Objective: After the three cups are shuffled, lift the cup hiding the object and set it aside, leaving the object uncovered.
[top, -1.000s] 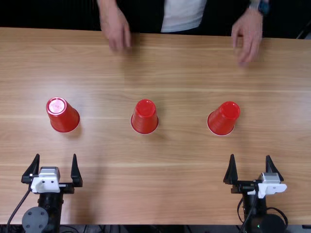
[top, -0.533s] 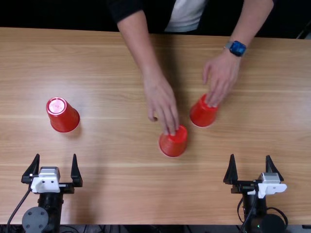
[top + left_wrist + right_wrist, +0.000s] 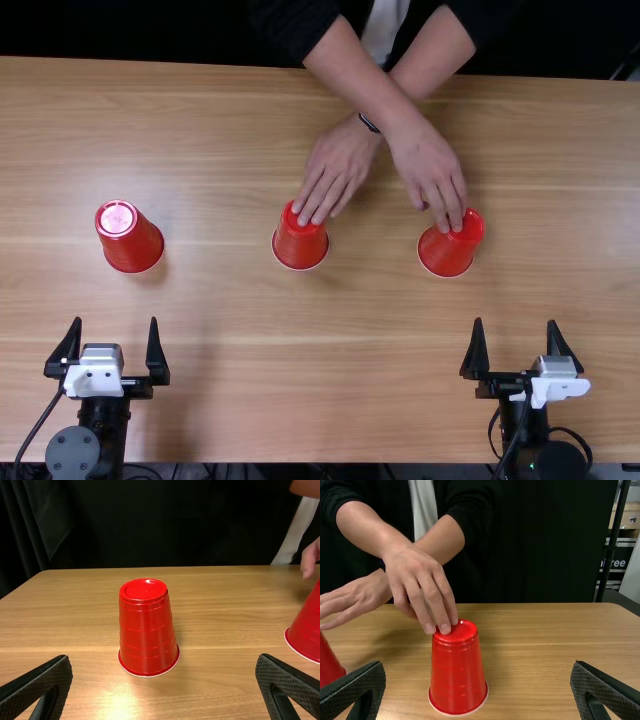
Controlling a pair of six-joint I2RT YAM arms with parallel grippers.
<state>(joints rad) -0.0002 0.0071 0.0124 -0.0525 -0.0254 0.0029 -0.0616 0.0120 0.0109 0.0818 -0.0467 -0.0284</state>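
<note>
Your left gripper (image 3: 113, 326) sat spread open, the left cup (image 3: 127, 238) ahead of it, apart; your right gripper (image 3: 515, 326), equally open, faced the right cup (image 3: 452, 248), a person's hand (image 3: 430, 175) on top.

A person's fingers (image 3: 322, 200) cover the tops of the middle cup (image 3: 299, 246) and right cup (image 3: 448, 254); the object is hidden.

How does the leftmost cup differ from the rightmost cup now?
The left cup stands untouched; the right cup has a person's hand resting fingertips on its base. The left cup stands nearest the left pincer, the right cup nearest the right pincer. Both are red and upside down.
</note>
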